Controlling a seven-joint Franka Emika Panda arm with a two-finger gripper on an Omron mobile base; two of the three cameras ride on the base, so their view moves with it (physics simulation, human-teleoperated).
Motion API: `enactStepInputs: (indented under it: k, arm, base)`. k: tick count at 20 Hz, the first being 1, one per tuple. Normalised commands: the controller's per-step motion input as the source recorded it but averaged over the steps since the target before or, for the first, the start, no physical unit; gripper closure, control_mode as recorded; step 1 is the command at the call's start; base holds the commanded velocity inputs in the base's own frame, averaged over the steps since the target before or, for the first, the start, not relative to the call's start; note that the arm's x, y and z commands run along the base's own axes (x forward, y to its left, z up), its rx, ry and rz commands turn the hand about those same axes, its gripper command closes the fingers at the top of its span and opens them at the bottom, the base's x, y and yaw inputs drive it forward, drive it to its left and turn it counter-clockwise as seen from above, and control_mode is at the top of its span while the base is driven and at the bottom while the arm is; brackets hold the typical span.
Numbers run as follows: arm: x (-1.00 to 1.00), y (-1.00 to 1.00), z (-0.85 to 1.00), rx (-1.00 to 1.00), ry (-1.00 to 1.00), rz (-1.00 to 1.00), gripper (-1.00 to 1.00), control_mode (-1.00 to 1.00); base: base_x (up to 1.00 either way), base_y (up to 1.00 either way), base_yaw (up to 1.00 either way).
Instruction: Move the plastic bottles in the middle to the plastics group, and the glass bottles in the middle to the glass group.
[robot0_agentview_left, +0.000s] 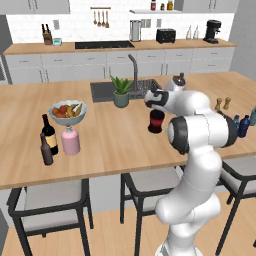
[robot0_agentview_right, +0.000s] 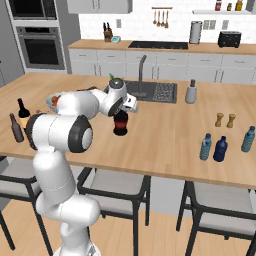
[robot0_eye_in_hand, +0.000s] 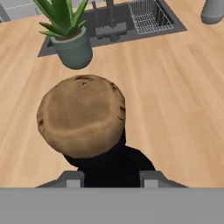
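Bright, even rendered light, faint soft shadows, no glare, slightly coarse resolution.

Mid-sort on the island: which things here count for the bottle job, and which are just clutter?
Job:
- squat dark bottle, gripper shut on it
- glass group: wine bottle plus brown bottle
- plastics group: blue bottles

Lying about:
- fruit bowl
- pink bottle
- potted plant
- brown shakers
- grey dispenser by the sink
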Motion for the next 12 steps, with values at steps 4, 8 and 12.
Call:
enactStepInputs:
  k: [4,8,12]
  arm:
    - [-0.20,0.94,0.13,0.00,0.00,0.24,1.00,-1.00]
    - [-0.09,0.99,0.00,0.00,0.00,0.32,1.00,-1.00]
    - [0.00,1.00,0.00,0.00,0.00,0.34,1.00,-1.00]
  base:
    - [0.00,0.00,0.00]
    - [0.00,0.00,0.00]
    - [0.00,0.00,0.00]
